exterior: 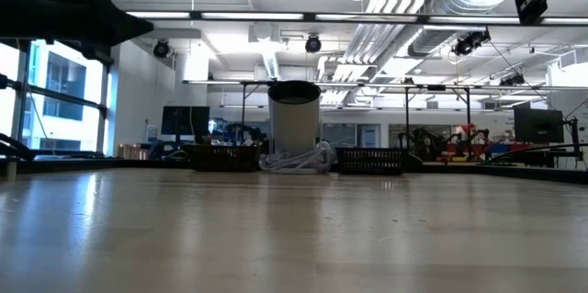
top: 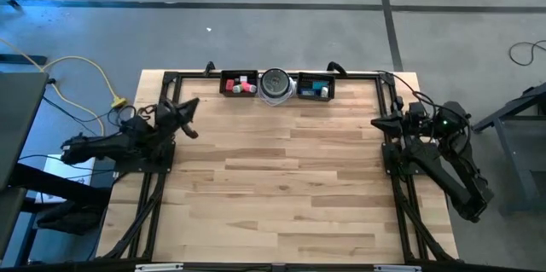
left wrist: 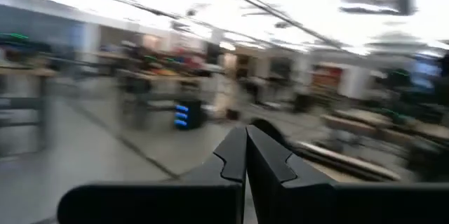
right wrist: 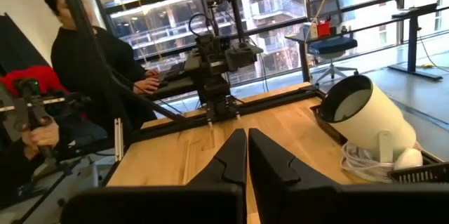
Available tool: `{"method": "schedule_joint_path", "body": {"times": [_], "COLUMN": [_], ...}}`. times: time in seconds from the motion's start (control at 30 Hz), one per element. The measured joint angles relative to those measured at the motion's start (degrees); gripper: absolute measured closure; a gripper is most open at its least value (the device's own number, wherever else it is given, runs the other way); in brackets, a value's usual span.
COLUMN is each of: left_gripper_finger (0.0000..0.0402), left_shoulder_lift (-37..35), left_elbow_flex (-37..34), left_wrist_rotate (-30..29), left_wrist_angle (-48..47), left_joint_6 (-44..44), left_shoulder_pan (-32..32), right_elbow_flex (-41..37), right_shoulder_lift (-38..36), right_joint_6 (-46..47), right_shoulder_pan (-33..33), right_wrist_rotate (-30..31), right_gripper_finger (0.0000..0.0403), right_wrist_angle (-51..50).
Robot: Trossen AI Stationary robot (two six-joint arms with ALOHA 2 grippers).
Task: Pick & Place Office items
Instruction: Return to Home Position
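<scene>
The left gripper (left wrist: pixel 246 150) is clenched on nothing, parked at the table's left edge. The right gripper (right wrist: pixel 247 150), equally clenched and empty, sits at the right edge. The job looks finished: red and pink blocks (top: pixel 242 85) lie in the left black basket (top: pixel 223 84), and blue and teal pieces (top: pixel 318 89) lie in the right black basket (top: pixel 332 87). The baskets flank a white cylinder (top: pixel 275 84). No loose items show on the wooden table (top: pixel 281 187). Beyond it, a person (right wrist: pixel 84 62) sits in an open workshop.

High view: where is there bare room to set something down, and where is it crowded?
Bare: the wooden tabletop between left gripper and right gripper. Crowded: the far edge, with left black basket, white cylinder and right black basket in a row.
</scene>
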Motion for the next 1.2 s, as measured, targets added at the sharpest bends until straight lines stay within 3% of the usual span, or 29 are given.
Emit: {"method": "schedule_joint_path", "body": {"times": [0.17,0.37,0.7,0.9,1.07,1.2], "left_gripper_finger": [0.0401,0.0401,0.0401,0.0401,0.0401,0.0401], "left_shoulder_lift": [0.0,0.0,0.0,0.0,0.0,0.0], "left_elbow_flex": [0.0,0.0,0.0,0.0,0.0,0.0], "left_wrist_rotate": [17.7,30.9,42.1,46.0,46.8,46.8], "left_wrist_angle": [-1.0,-4.7,-10.1,-11.9,-12.1,-12.1], "left_joint_6": [-4.7,-8.8,-13.4,-15.6,-15.9,-16.2], "left_shoulder_pan": [3.2,6.3,10.0,10.4,10.4,10.4], "right_elbow_flex": [0.0,0.0,0.0,-0.1,-6.1,-15.7], "right_shoulder_lift": [0.0,0.0,0.0,0.0,0.0,0.0], "right_joint_6": [0.0,-0.9,-6.3,-4.9,7.0,16.2], "right_shoulder_pan": [0.0,0.0,0.0,0.0,1.0,2.8], "right_wrist_rotate": [-0.3,-5.0,-7.6,-8.6,-12.8,-8.9], "right_gripper_finger": [0.0401,0.0401,0.0401,0.0401,0.0401,0.0401], "right_wrist_angle": [-0.1,-0.5,0.0,-0.2,18.4,41.5]}}
